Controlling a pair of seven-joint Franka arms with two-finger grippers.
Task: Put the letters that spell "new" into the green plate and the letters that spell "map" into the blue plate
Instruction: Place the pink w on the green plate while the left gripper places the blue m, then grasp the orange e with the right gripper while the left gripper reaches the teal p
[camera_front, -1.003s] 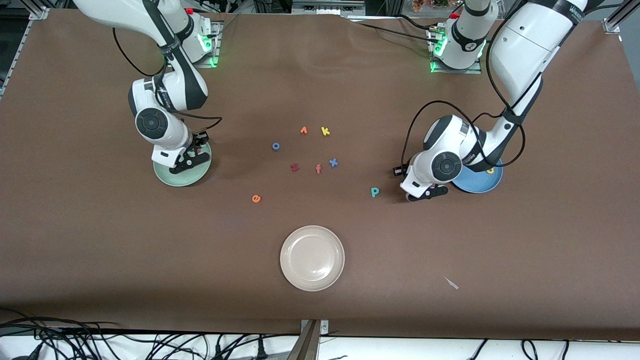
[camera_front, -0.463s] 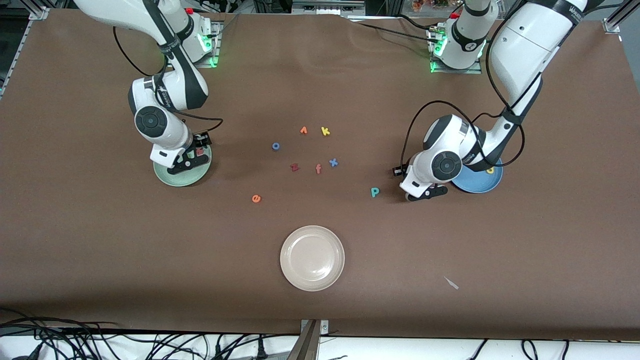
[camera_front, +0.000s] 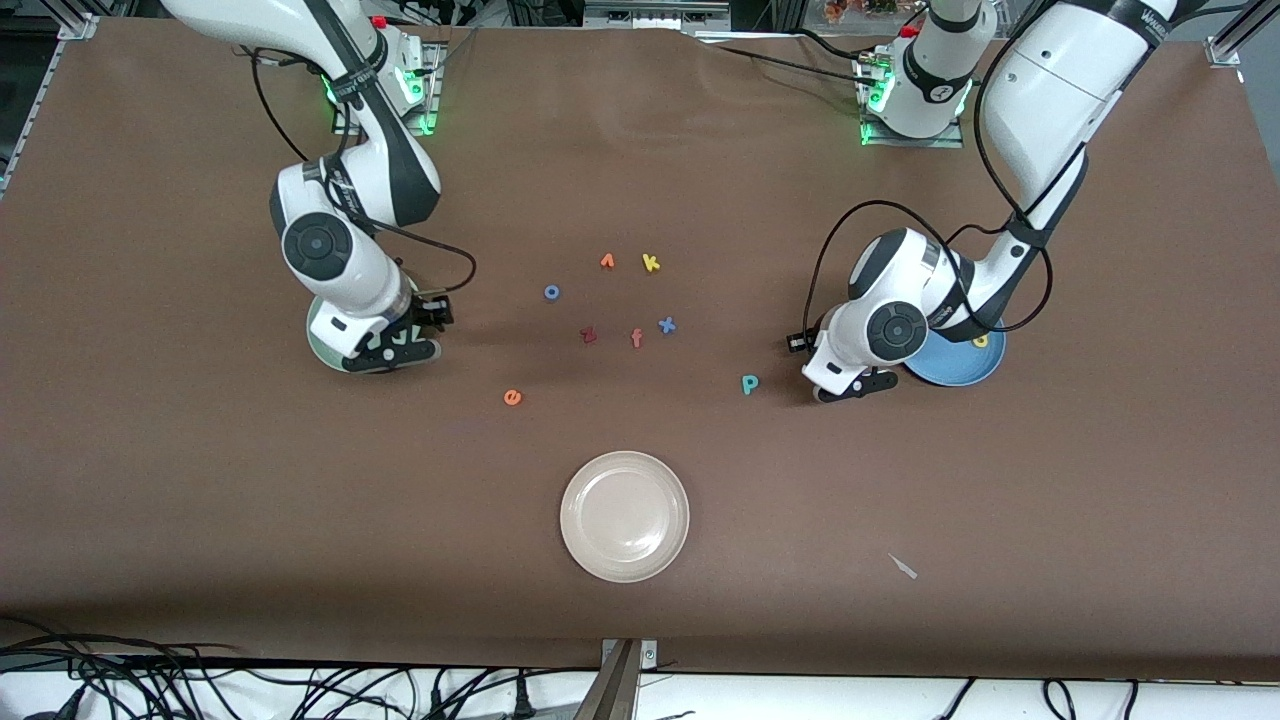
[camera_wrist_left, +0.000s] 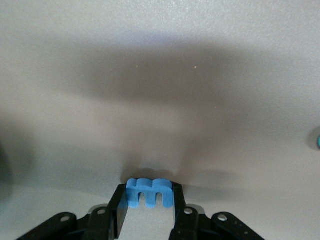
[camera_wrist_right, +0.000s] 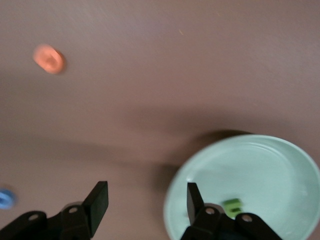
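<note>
My left gripper is down at the table beside the blue plate, toward the middle, shut on the blue m. The yellow a lies in that plate. The teal p lies on the table close to this gripper. My right gripper hangs open and empty over the green plate's rim. In the right wrist view the green n lies in the green plate. The orange e lies on the table toward the middle. The w is hidden.
Other letters lie mid-table: a blue o, an orange one, yellow k, dark red z, salmon f and blue x. A beige plate sits nearer the front camera.
My right gripper opened over the green plate and has shifted toward the plate's rim on the middle side. My left gripper closed onto the blue m and stayed in place.
</note>
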